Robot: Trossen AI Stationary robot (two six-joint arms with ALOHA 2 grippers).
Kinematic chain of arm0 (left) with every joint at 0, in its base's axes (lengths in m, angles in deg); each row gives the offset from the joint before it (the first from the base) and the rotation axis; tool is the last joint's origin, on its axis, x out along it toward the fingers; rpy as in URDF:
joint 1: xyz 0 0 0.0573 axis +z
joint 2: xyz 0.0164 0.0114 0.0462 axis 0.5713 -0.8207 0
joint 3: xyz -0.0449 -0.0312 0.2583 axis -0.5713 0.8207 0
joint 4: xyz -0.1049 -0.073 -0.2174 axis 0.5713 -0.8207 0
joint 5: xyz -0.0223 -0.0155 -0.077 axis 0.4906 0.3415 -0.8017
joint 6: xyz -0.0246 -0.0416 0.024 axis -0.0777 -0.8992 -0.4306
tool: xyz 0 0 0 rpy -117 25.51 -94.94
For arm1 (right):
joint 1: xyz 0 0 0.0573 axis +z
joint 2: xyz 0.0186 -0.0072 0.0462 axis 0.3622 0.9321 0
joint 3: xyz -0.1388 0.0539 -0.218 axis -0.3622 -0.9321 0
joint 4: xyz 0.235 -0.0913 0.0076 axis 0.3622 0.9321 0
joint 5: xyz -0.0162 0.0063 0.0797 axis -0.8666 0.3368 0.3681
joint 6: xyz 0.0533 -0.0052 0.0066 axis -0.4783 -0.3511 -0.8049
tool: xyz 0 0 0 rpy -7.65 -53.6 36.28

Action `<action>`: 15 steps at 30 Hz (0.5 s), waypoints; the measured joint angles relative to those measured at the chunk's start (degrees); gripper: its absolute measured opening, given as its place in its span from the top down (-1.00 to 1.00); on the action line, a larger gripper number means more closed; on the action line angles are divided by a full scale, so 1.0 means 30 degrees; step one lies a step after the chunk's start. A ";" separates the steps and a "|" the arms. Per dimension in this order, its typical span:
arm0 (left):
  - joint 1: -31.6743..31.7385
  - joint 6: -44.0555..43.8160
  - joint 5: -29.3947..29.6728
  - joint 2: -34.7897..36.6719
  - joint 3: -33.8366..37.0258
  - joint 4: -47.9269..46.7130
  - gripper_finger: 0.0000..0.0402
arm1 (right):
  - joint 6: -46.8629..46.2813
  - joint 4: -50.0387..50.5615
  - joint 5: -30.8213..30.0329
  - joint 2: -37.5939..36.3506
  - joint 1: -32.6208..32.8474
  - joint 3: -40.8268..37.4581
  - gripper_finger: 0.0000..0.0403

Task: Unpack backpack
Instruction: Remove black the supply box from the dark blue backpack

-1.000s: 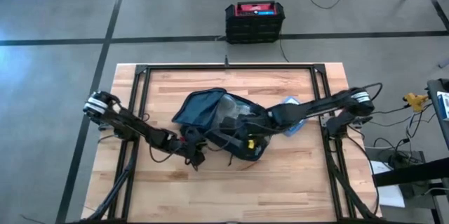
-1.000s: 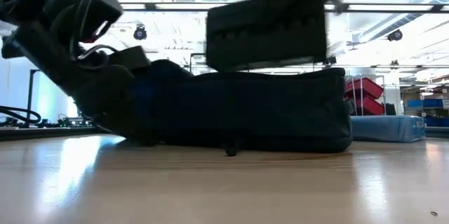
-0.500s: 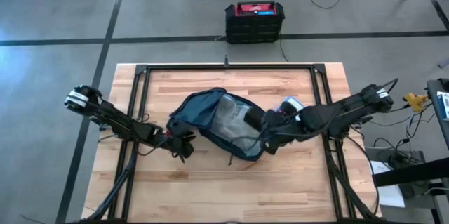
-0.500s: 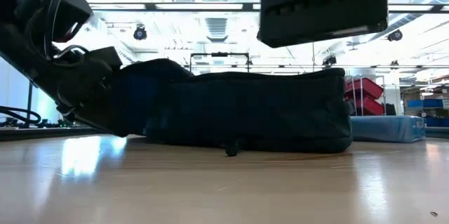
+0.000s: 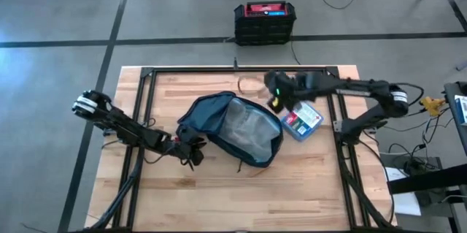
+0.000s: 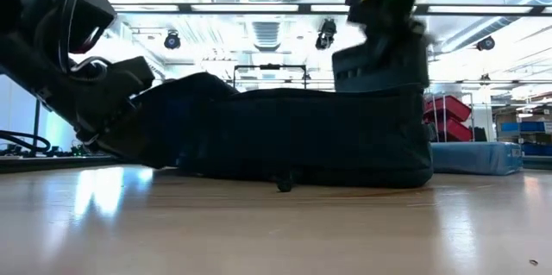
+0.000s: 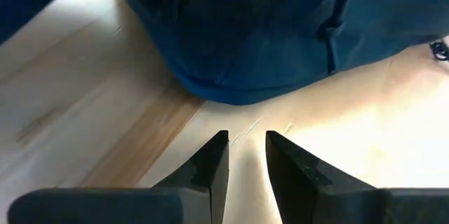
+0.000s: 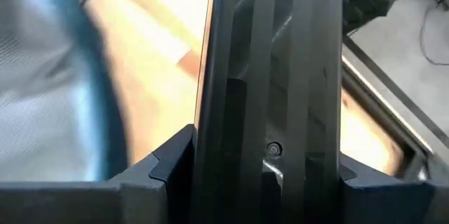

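Observation:
The dark navy backpack [image 5: 230,127] lies flat at the table's middle, open, its grey lining [image 5: 244,125] facing up. In the low view the backpack [image 6: 293,141] is a long dark mound. My left gripper [image 5: 191,150] stands low at its near left corner. In the left wrist view my left gripper [image 7: 245,143] is narrowly open, with the bag's rounded edge [image 7: 231,87] just ahead of the tips. My right gripper [image 5: 281,90] hangs above the table beyond the bag's far right corner, shut on a black ribbed box [image 8: 270,76]. My right gripper pinches the black ribbed box [image 6: 379,59] between its two fingers [image 8: 172,164], one on each of two opposite sides. The box fills the whole gap. It is lifted clear of the table and the backpack and is held about level.
A small blue box with a red label [image 5: 301,121] lies on the table right of the backpack. Black frame rails [image 5: 146,98] run along the table's left, far and right sides. A black crate with a red top [image 5: 265,21] stands on the floor beyond the far edge.
My right gripper has risen out of the open backpack with the black box and carried it toward the table's far edge, keeping it about level. My left gripper has drawn back a little toward the table's left edge. The backpack's grey lining now shows uncovered.

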 joint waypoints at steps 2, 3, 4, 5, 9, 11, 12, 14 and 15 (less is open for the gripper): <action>0.0000 -0.0234 0.0078 -0.0468 0.0000 0.0216 0.60 | 0.1646 -0.2096 0.1288 0.0315 -0.1510 -0.0803 0.18; 0.0000 -0.0367 0.0141 -0.0678 -0.0007 0.0364 0.60 | 0.2273 -0.3139 0.2059 0.0455 -0.2235 -0.1248 0.18; -0.0001 -0.0489 0.0191 -0.0845 -0.0022 0.0513 0.60 | 0.2792 -0.4165 0.2725 0.0594 -0.2865 -0.1737 0.18; -0.0015 -0.0585 0.0262 -0.0971 -0.0036 0.0582 0.60 | 0.3170 -0.4948 0.3227 0.0766 -0.3422 -0.2222 0.18; -0.0007 -0.0537 0.0180 -0.1089 -0.0044 0.0634 0.60 | 0.3942 -0.6715 0.3773 0.1221 -0.5033 -0.4359 0.18; -0.0006 -0.0079 0.0096 -0.0965 -0.0044 0.0559 0.60 | 0.4116 -0.7546 0.3731 0.1414 -0.5425 -0.5145 0.18; 0.0000 0.0267 0.0011 -0.0874 -0.0044 0.0520 0.60 | 0.4180 -0.7908 0.3850 0.1473 -0.5535 -0.5500 0.18; 0.0007 0.0842 -0.0158 -0.0676 -0.0036 0.0400 0.60 | 0.4482 -0.8505 0.3924 0.1561 -0.5625 -0.6184 0.18; 0.0019 0.1158 -0.0218 -0.0540 -0.0036 0.0380 0.60 | 0.4567 -0.8941 0.4022 0.1605 -0.5656 -0.6440 0.18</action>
